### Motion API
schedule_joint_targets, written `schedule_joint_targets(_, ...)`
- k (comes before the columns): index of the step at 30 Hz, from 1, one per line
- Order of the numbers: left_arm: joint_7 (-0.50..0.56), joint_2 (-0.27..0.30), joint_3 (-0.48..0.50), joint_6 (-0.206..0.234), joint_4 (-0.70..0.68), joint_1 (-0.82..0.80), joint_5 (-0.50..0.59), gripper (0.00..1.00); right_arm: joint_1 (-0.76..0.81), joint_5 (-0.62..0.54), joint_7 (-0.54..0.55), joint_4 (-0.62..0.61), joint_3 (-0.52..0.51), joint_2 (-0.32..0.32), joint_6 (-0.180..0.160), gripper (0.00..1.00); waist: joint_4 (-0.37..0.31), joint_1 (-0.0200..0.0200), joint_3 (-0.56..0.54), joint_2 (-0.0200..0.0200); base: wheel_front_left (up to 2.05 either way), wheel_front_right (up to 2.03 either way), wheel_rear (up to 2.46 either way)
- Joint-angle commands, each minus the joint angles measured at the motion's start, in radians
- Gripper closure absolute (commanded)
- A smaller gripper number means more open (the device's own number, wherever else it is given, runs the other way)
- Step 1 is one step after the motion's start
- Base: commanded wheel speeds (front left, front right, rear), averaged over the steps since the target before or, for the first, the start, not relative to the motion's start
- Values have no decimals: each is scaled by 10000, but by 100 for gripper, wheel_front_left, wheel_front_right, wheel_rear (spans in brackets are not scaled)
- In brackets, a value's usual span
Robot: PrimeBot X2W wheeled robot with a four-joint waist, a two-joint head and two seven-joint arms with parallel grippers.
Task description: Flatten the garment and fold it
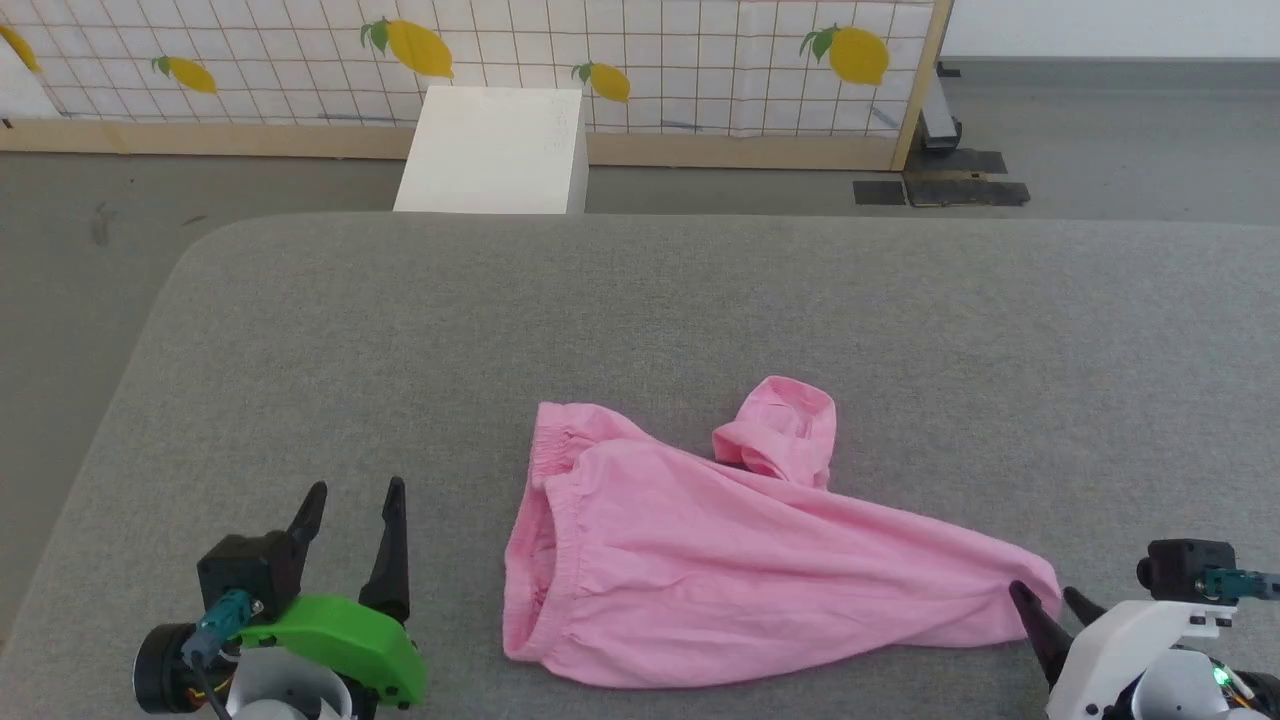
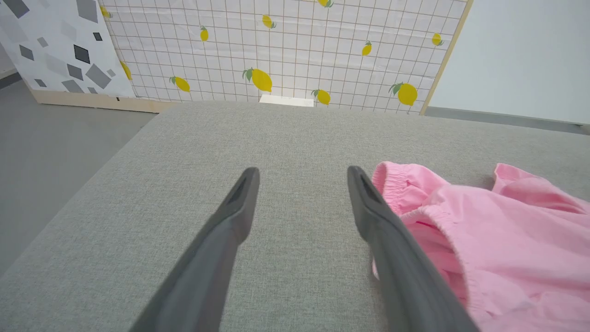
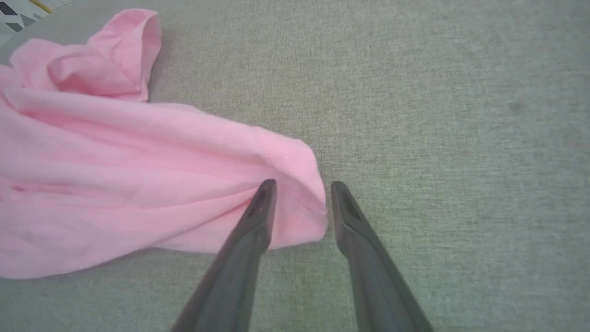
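Observation:
The light-pink garment lies crumpled on the grey padded table, its gathered elastic opening facing left and a short cuffed part folded up at the back. My left gripper stands open to the left of that opening, apart from the cloth; in the left wrist view the garment lies just right of the right finger. My right gripper is open at the garment's narrow right end; in the right wrist view the cloth's tip sits between the fingertips, which are still opening wider.
A white box stands on the floor beyond the table's far edge, before a lemon-print tiled screen. The table's rounded left corner drops to grey floor. Bare grey surface spreads behind and to the right of the garment.

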Motion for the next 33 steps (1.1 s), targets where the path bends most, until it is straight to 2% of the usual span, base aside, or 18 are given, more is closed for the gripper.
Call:
schedule_joint_targets(1, -5, -33, -19, -9, 20, 234, -98, 0, 10, -64, -296, 4, -2, 36, -11, 0, -24, 0, -86, 70, 0, 0, 0)
schedule_joint_targets(6, 7, -91, -121, 78, -48, 485, -126, 0, 448, -478, -1458, -262, -266, 232, -11, 0, -50, 0, -372, 70, 0, 0, 0)
schedule_joint_targets(11, 396, -69, -501, -67, -318, 556, -115, 0, 904, -1085, -1919, -743, -513, 511, -11, 0, -102, 0, -625, 70, 0, 0, 0)
schedule_joint_targets(20, 2374, -189, -1963, -1103, -393, -53, -275, 0, 1524, -1633, -1343, -1881, -612, 966, -11, 0, -252, 0, -861, 70, 0, 0, 0)
schedule_joint_targets(26, 3396, -521, -2648, -1742, 567, -872, -328, 0, 1768, -1797, -959, -2644, -451, 1066, -11, 0, -512, 0, -704, 70, 0, 0, 0)
schedule_joint_targets(33, 3954, -727, -2823, -2200, 1680, -1551, -520, 0, 1786, -1804, -671, -3096, -336, 1081, -11, 0, -811, 0, -345, 70, 0, 0, 0)
